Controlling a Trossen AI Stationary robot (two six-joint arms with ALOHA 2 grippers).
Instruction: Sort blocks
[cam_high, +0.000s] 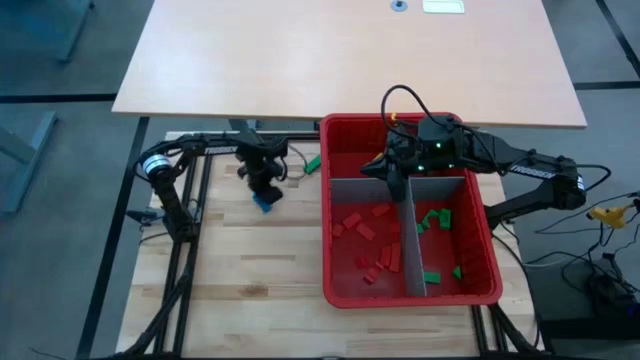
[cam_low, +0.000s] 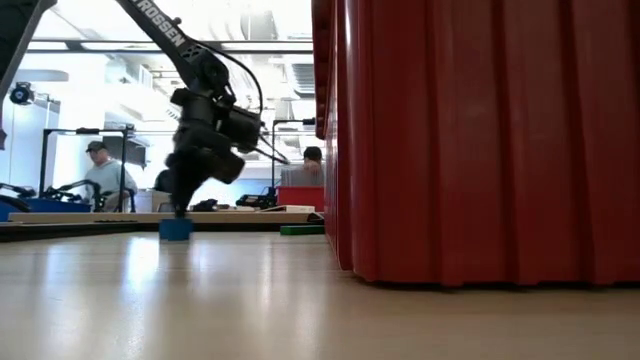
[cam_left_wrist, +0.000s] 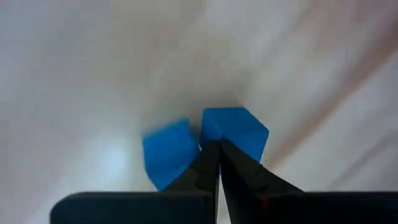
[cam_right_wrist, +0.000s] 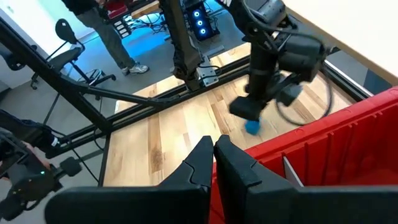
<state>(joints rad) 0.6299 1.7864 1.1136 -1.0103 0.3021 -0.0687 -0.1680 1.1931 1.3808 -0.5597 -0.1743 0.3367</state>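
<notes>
Left end effector (cam_high: 266, 193) is down on the wooden worktop (cam_high: 230, 290), fingers pressed together with nothing between them, tips touching blue blocks (cam_high: 265, 203). Left wrist view shows two blue pieces (cam_left_wrist: 233, 127) side by side, though one may be a reflection or blur, hard to say.

Risk: closed tips will only push the blue block, sliding it on the smooth varnished wood instead of picking it; fingers need to part and straddle it first. A stray green block (cam_high: 313, 163) lies just beside the red bin (cam_high: 335, 290) wall and could be wedged against it.

Bin is rigid ribbed plastic, grey flat dividers (cam_high: 414, 255) splitting it. Red blocks (cam_high: 362, 228) sit in the left compartment, green blocks (cam_high: 435, 218) in the right, small hard-edged bricks, glossy.

Right end effector (cam_high: 385, 168) hovers over the bin's rear compartment, fingers together, empty. Risk: it could clip a divider if it descends there.
</notes>
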